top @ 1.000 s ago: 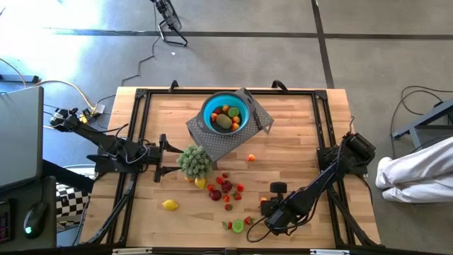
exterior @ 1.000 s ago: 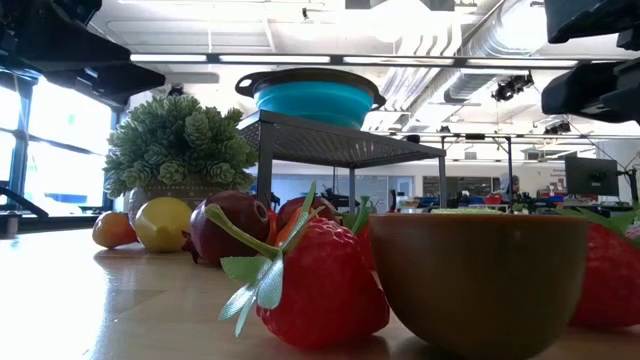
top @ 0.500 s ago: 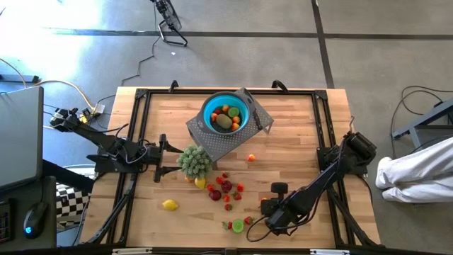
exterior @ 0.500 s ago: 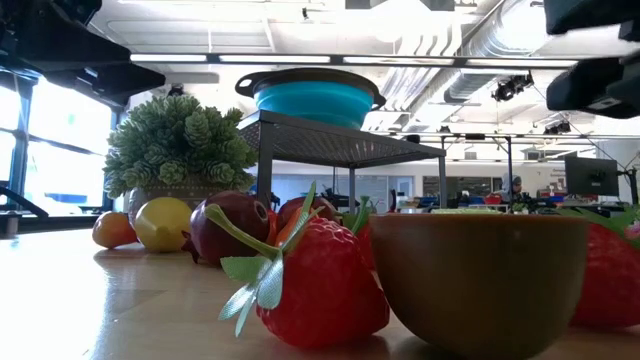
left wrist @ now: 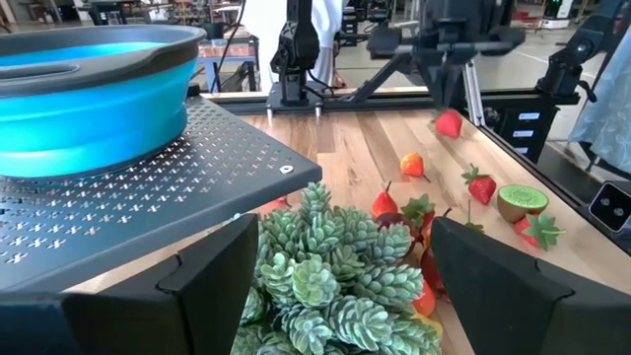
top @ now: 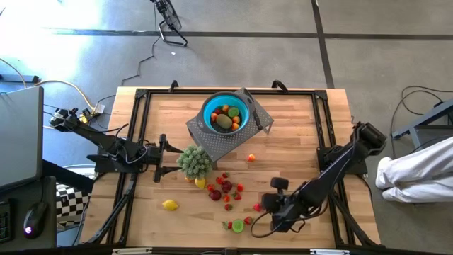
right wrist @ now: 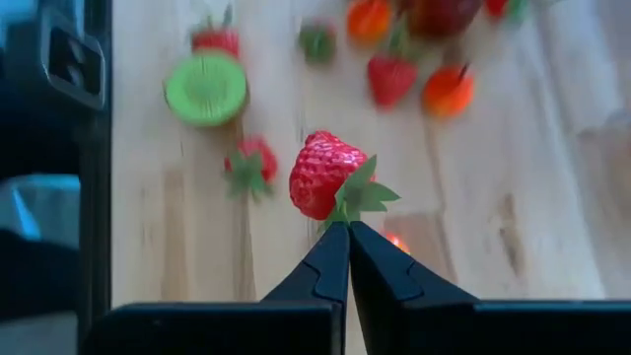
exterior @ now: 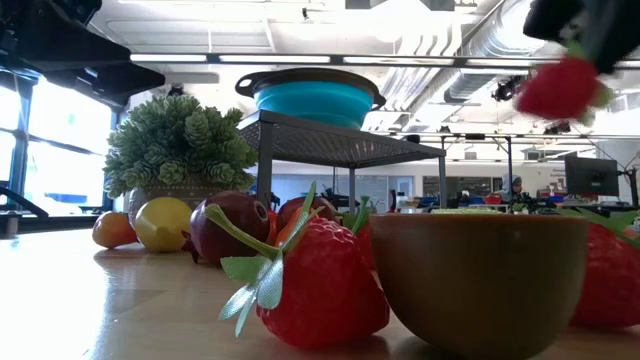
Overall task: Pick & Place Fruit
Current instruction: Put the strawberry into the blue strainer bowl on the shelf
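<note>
Strawberry: a red strawberry (right wrist: 326, 175) with green leaves is pinched at its leafy end, lifted clear of the table.
Right gripper: the right gripper (right wrist: 348, 233) has its fingertips clenched together on the strawberry's leaves; in the high view the berry (top: 257, 207) sits at the tip of the right arm, over the near right part of the table (top: 297, 134).
Other fruit: more strawberries, a halved lime (top: 238, 226), a dark plum (top: 215, 195) and a lemon (top: 170, 205) lie loose on the wood near the front; one small orange piece (top: 251, 158) lies apart, closer to the stand.
Bowl: the blue bowl (top: 225, 113) sits on a grey perforated stand (top: 212, 142) toward the far side of the table, with several pieces of fruit already in it.
Plant: a small green potted plant (top: 195, 161) stands just beside the stand, between the bowl and the loose fruit.
Left gripper: the left gripper (top: 161, 157) waits with fingers spread, near the plant on the left side.
Step in hand: likely the carry, with the berry picked and raised.
Next move: it seems to call for travelling up over the bowl's rim, clearing the plant and the stand's edge, then letting go above the fruit inside; the hold on thin leaves looks slight, so the berry could slip.
</note>
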You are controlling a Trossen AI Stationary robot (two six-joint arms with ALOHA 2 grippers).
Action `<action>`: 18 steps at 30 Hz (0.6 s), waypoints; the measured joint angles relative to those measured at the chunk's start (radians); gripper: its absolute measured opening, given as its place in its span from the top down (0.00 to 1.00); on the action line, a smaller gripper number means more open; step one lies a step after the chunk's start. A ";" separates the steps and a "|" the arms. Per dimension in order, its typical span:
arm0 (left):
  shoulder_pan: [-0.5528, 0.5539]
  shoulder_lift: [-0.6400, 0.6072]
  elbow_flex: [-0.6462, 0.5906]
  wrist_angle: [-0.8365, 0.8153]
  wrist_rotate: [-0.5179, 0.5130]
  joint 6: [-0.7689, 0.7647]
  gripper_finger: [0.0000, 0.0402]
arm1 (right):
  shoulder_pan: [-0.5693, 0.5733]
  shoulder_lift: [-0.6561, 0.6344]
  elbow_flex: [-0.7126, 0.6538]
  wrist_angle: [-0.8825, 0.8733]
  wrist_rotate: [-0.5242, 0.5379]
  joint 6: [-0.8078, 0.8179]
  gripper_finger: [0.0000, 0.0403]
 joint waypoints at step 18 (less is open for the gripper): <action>0.000 0.000 0.000 0.000 0.000 0.000 0.27 | -0.211 -0.091 0.000 0.111 0.247 -0.290 0.99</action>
